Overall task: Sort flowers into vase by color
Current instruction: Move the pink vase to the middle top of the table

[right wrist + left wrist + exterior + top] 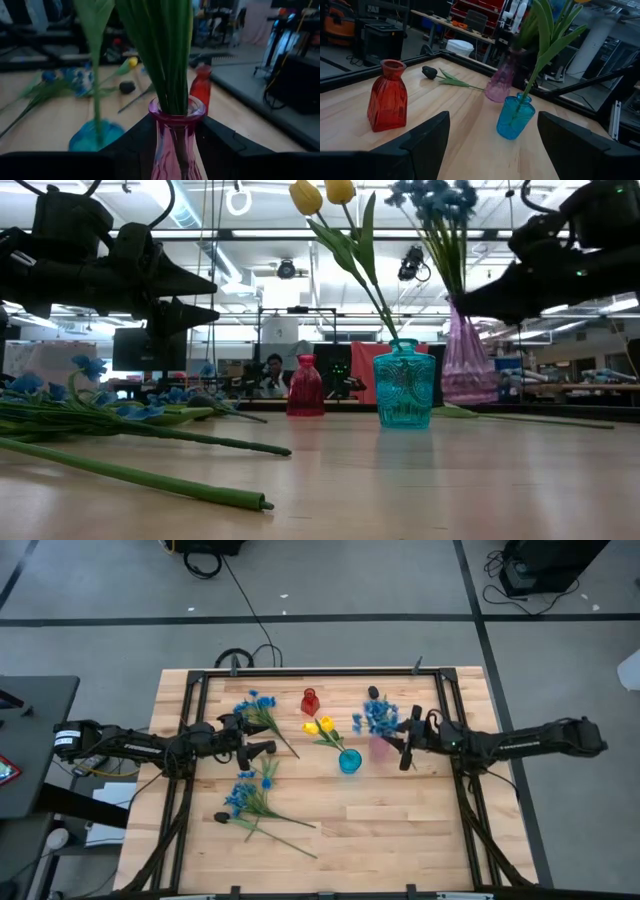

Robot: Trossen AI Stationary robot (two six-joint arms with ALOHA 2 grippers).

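**Right fingers at the pink vase, left gripper spread above the table**

The right gripper [404,747] sits with its dark, blunt fingers [225,145] on either side of the ribbed, translucent pink glass vase [175,140]; they grip the glass. A spray of small blue blossoms [379,718] on flat green stems stands in that vase.

The left gripper [262,737] hangs above the bare wood with its wedge-shaped fingers [427,137] spread and nothing between them.

Beside the pink vase stands a round, embossed turquoise vase [404,384] holding two smooth yellow tulip buds [319,726]. A fluted red vase [305,388] stands farther back, empty. A dark bloom [429,72] lies on the pale plank table [400,820] behind the pink vase. Loose blue sprays [248,795] lie flat near the left arm, their long stems stretched over the boards.
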